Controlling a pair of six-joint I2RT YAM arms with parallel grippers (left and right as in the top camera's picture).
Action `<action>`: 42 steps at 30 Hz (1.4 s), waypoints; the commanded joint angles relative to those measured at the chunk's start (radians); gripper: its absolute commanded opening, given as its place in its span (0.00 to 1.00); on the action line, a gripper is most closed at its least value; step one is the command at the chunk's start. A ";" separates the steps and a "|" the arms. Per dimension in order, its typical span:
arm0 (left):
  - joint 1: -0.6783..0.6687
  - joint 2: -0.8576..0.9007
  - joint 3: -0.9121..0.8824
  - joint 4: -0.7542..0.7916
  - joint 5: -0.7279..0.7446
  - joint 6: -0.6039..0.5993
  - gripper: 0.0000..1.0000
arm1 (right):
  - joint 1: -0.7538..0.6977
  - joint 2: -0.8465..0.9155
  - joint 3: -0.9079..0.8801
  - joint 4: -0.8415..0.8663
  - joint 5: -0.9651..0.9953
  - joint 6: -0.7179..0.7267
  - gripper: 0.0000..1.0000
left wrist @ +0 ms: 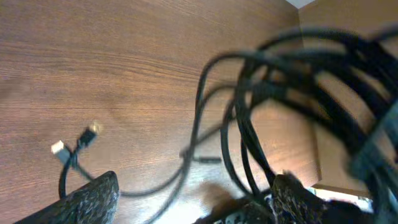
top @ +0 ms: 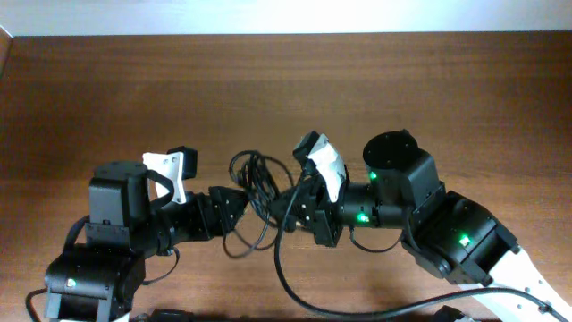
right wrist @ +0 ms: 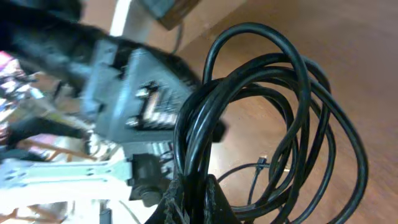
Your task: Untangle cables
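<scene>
The cables are a coiled bundle of thin black cords at the table's middle, lifted between my two grippers, with loose loops hanging toward the front. My right gripper is shut on several strands of the bundle and holds the coil up; it also shows in the overhead view. My left gripper is open, its fingers wide apart. The strands pass close by its right finger. It is just left of the bundle in the overhead view. Two pale plug tips hang above the table.
The brown wooden table stretches behind the arms to a pale wall. A thicker black wire runs from the right arm toward the front edge. The left arm's wrist block is close beside the coil.
</scene>
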 commanded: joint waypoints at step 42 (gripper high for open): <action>-0.005 -0.002 0.008 -0.100 -0.068 -0.031 0.26 | 0.083 -0.175 0.024 0.303 0.582 0.094 0.04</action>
